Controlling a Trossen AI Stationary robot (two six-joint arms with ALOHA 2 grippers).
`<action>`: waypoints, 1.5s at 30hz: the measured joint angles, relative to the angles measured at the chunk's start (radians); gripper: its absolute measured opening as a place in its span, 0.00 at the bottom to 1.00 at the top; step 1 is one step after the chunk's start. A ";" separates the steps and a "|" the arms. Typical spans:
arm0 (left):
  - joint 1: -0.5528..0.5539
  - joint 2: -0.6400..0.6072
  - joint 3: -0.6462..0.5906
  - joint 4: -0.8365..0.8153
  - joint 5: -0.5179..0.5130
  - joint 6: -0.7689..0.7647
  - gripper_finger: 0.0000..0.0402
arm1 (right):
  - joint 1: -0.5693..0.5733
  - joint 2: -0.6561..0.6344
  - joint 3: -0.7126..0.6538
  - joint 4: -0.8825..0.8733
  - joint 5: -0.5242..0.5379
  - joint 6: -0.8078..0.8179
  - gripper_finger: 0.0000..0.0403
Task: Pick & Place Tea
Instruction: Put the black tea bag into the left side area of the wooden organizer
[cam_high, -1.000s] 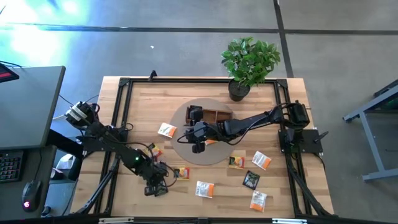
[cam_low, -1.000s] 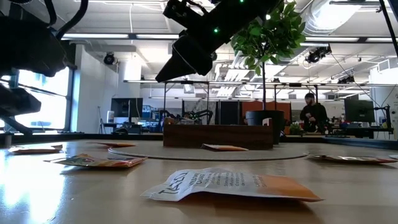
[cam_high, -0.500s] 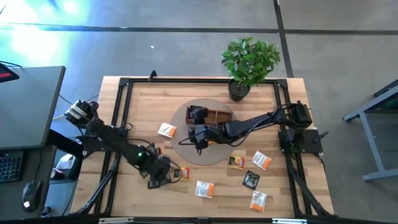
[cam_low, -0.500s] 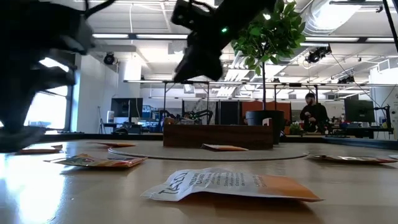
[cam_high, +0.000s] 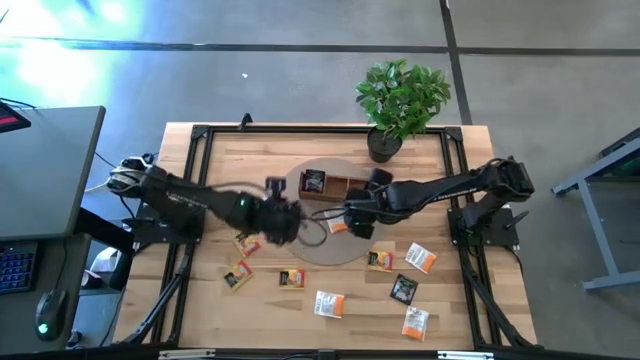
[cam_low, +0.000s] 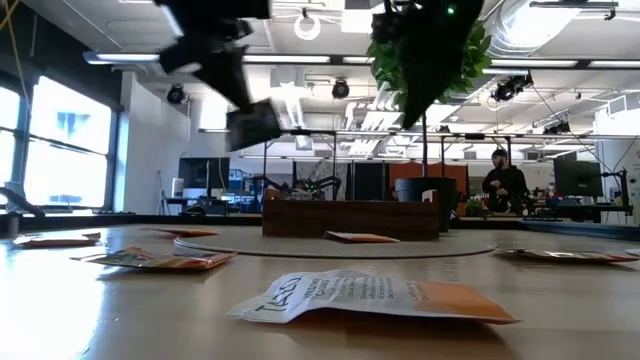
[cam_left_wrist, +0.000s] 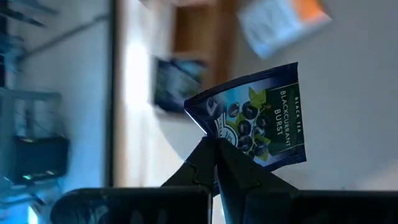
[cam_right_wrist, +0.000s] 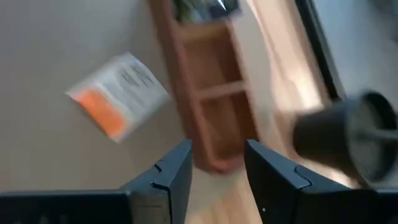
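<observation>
One dark sachet (cam_left_wrist: 261, 118), pinched at a corner by my left gripper (cam_left_wrist: 214, 163), hangs above the mat's left edge near the tray (cam_high: 340, 186). I judge it light, limp and slick, so an edge or corner pinch suits it best. My right gripper (cam_right_wrist: 214, 171), empty with fingers parted, hovers over the mat near a white-and-orange sachet (cam_right_wrist: 118, 93). Other sachets lie scattered across the table (cam_high: 450, 300).
</observation>
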 joint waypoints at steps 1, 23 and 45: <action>0.032 0.000 0.000 0.044 -0.001 0.048 0.00 | 0.000 0.002 0.000 -0.033 0.006 0.011 0.34; 0.332 0.233 -0.013 0.375 -0.002 0.470 0.00 | 0.013 0.014 0.000 -0.110 -0.073 0.088 0.21; 0.323 0.294 -0.013 0.387 0.014 0.592 0.18 | 0.013 0.015 0.000 -0.105 -0.077 0.089 0.19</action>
